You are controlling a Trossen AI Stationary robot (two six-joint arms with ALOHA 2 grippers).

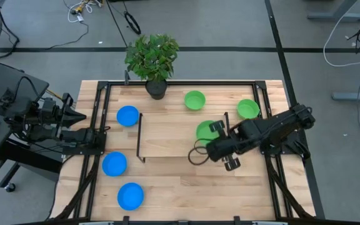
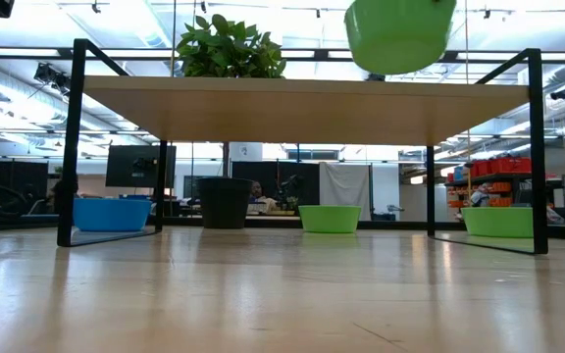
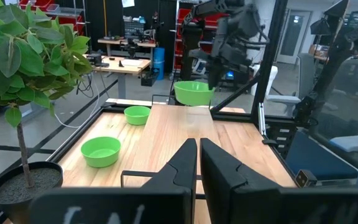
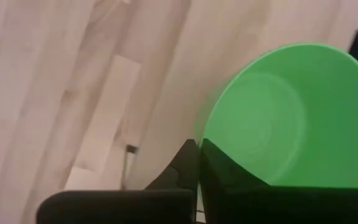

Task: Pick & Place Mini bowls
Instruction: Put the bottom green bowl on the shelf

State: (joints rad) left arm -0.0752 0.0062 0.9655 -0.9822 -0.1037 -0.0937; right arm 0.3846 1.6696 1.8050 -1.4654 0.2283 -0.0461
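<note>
My right gripper is shut on a green mini bowl, held high over the raised wooden shelf; the low view shows this bowl above the shelf top. Two more green bowls stand on their bases on the table at the far right. On the left, three blue bowls rest the same way. My left gripper is shut and holds nothing, parked level at the table's left edge. My right gripper pinches the green bowl's rim, with one finger inside the bowl and one outside its wall. The fingers come steeply from above. The bowl is lifted clear of shelf and table, its opening up.
A leafy plant in a dark pot stands at the table's far edge. The shelf's black frame legs rise from the table. Bare wood lies along the near edge.
</note>
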